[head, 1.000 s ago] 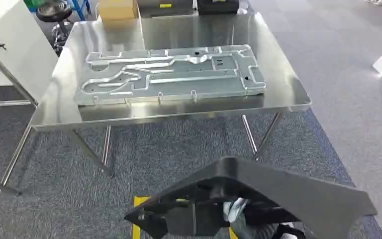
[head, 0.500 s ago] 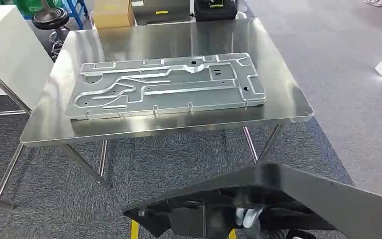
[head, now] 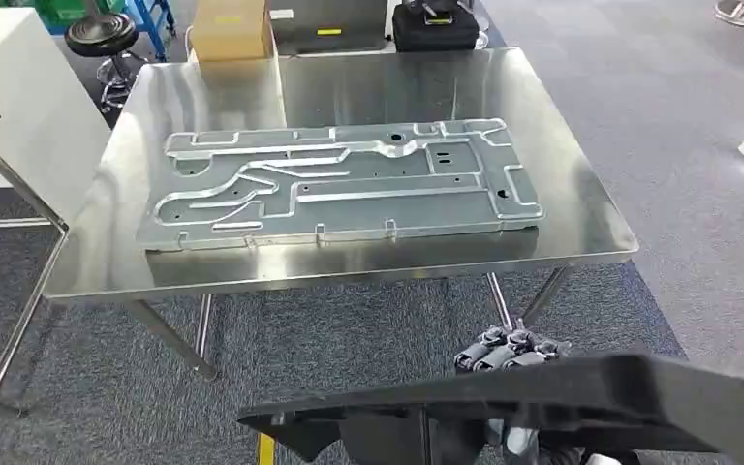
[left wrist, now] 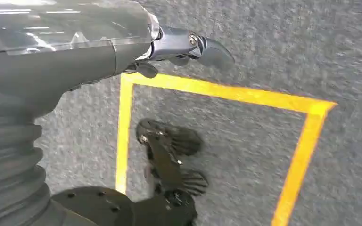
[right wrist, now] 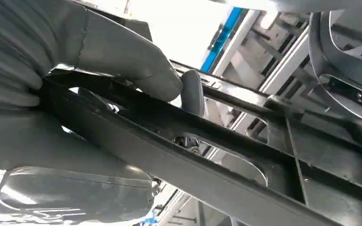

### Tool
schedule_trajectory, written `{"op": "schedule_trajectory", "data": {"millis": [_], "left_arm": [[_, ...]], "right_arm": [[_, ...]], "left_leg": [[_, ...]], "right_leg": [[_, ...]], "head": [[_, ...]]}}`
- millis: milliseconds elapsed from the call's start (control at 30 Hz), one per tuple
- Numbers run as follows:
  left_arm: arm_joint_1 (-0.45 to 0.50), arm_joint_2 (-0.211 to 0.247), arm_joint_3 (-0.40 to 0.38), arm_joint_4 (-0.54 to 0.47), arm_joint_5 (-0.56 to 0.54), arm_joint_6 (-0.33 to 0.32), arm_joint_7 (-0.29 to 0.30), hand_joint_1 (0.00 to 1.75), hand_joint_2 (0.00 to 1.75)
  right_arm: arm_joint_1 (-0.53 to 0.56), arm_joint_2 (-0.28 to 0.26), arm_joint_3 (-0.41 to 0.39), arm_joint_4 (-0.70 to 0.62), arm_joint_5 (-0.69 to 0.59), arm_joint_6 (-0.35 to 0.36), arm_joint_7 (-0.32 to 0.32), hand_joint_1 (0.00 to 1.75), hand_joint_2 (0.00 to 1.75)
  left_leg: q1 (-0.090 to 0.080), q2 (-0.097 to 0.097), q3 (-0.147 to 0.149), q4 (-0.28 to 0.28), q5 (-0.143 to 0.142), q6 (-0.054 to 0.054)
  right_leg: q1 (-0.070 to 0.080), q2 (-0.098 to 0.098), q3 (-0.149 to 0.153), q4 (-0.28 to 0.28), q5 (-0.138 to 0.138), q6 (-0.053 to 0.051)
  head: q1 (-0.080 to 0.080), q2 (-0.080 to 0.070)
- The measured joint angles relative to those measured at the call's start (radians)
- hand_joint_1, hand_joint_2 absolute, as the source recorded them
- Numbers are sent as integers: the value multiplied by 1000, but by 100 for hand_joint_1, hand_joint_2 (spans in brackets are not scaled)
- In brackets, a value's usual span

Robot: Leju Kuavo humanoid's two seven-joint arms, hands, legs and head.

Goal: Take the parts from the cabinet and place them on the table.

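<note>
Black plastic part (head: 581, 392) is gripped by the right hand (head: 509, 351) near the steel table (head: 581, 208), where a metal panel (head: 339, 184) lies. Nothing is held by the left hand (left wrist: 179, 44); how far its fingers are spread cannot be told.

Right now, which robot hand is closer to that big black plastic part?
Right. The right robot hand grips the black part itself; the left robot hand hangs over the yellow-taped carpet, touching nothing.

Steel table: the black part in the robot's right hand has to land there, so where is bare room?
The table is mostly taken by the large metal panel lying across its middle. Free patches: the far strip between the panel and the cardboard box, and narrow margins along the near, left and right edges. The black part in the right hand looks too wide for the margins.
</note>
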Motion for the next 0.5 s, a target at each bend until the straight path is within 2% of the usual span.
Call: {"op": "schedule_trajectory", "data": {"millis": [100, 133, 167, 200, 267, 300, 333, 367, 433, 467, 500], "left_arm": [[2, 0, 4, 0, 0, 0, 0, 0, 175], [0, 3, 6, 0, 0, 0, 0, 0, 175], [-2, 2, 8, 0, 0, 0, 0, 0, 175], [-4, 2, 8, 0, 0, 0, 0, 0, 175], [-1, 3, 9, 0, 0, 2, 0, 0, 175], [4, 3, 11, 0, 0, 2, 0, 0, 175], [7, 3, 13, 0, 0, 3, 0, 0, 175], [7, 3, 15, 0, 0, 3, 0, 0, 175], [7, 5, 17, 0, 0, 3, 0, 0, 175], [8, 5, 18, 0, 0, 3, -1, 0, 175], [7, 5, 19, 0, 0, 3, -2, 0, 175]], "right_arm": [[1, 11, -11, -5, 0, 10, 0, 175, 175], [2, 15, -13, -7, 0, 12, 0, 175, 175], [2, 19, -16, -9, 0, 13, 0, 175, 175], [0, 24, -16, -10, -1, 15, 0, 175, 175], [1, 29, -19, -10, -2, 24, 0, 175, 175], [2, 30, -23, -9, -2, 27, 0, 175, 175], [2, 32, -27, -9, -1, 30, 0, 175, 175], [2, 34, -30, -10, -1, 34, 0, 175, 175], [2, 39, -34, -15, 1, 42, 0, 175, 175], [2, 42, -36, -19, 3, 43, 0, 175, 175], [0, 43, -37, -24, 6, 42, 0, 175, 175]], "left_leg": [[4, 7, 6, -13, -5, -14], [-1, 9, 11, -15, -15, -20], [0, 8, 10, 9, -22, -25], [5, 7, -19, 66, -44, -31], [12, 7, -120, 229, -96, -42], [16, 8, -165, 291, -105, -46], [20, 8, -189, 305, -85, -49], [22, 8, -187, 268, -39, -51], [24, 8, -134, 107, 81, -51], [25, 8, -114, 37, 115, -48], [14, 7, -101, 32, 96, -42]], "right_leg": [[0, 4, 1, -10, -11, -9], [-14, 5, 16, -26, -10, -12], [-11, 5, 32, -37, -13, -15], [-14, 0, 43, -41, -18, -21], [-15, 1, 57, -42, -33, -23], [-16, 2, 66, -42, -40, -22], [-16, 5, 76, -41, -48, -21], [-18, 7, 89, -41, -57, -18], [-21, 8, 120, -41, -79, -10], [-21, 7, 127, -42, -89, -4], [-16, 10, 129, -39, -96, 4]], "head": [[0, 0], [-1, 0], [-1, 0], [-1, 0], [-1, 0], [-1, 0], [-1, 0], [-1, 0], [-1, 0], [-1, 0], [-1, 0]]}}
